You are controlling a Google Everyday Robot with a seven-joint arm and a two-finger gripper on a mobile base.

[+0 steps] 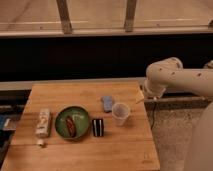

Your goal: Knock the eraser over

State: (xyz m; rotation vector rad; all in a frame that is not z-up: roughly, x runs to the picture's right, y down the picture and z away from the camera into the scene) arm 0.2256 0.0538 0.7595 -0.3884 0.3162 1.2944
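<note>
The eraser (98,127), upright on the table (60,95) between green bowl (59,118) and clear cup (120,113), is probably light and stiff, so a push near its top should tip it; the gripper (140,97), its grip unreadable, hangs near the table's right edge.

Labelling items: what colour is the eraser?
The eraser is black with a faint pale stripe, camera view; gripper by table's right edge.
</note>
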